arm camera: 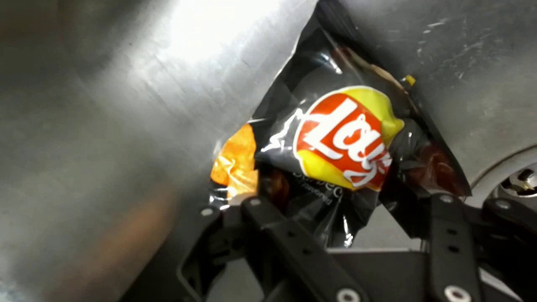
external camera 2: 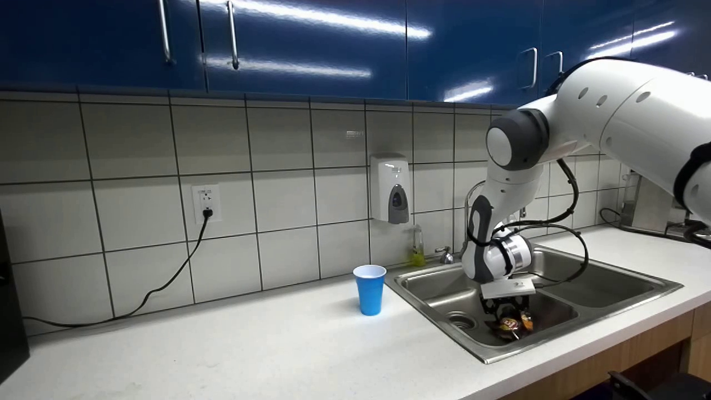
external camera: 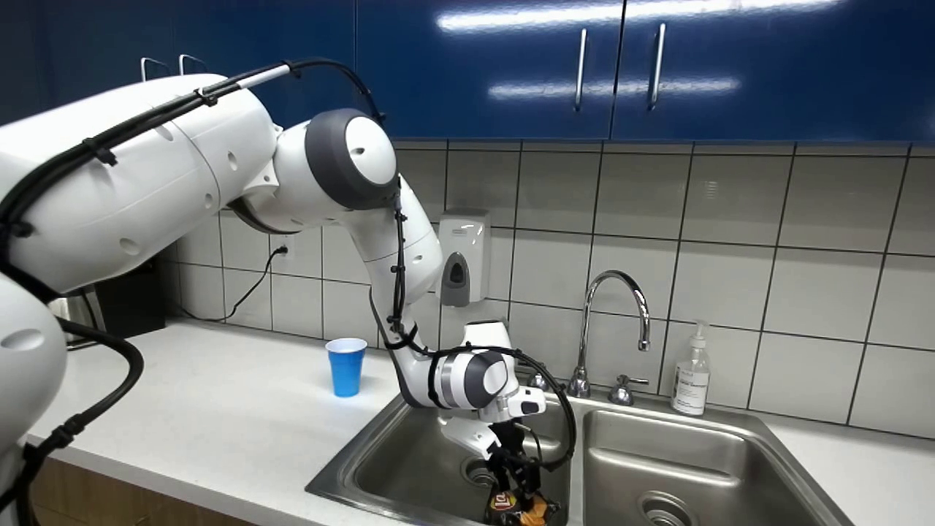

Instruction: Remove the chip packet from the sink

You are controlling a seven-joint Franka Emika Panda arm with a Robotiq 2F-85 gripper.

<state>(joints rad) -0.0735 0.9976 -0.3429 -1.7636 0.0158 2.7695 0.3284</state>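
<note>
The chip packet (arm camera: 348, 138) is black and shiny with a red and yellow logo and an orange patch. It lies on the floor of the metal sink (external camera 2: 439, 320), in the basin nearer the blue cup. It also shows in both exterior views (external camera: 504, 502) (external camera 2: 510, 325), partly behind my gripper. My gripper (arm camera: 348, 203) points down into that basin, right over the packet. Its fingers are spread wide, one at each side of the packet's near part. The fingertips are hidden against the packet. The gripper shows low in both exterior views (external camera: 517, 478) (external camera 2: 505, 306).
A divider (external camera: 577, 467) parts the two basins. The drain (arm camera: 522, 180) lies beside the packet. The faucet (external camera: 584, 343) rises behind the sink. A pump bottle (external camera: 691, 383) stands at the sink's back edge. A blue cup (external camera 2: 370, 291) stands on the white counter (external camera 2: 266, 344).
</note>
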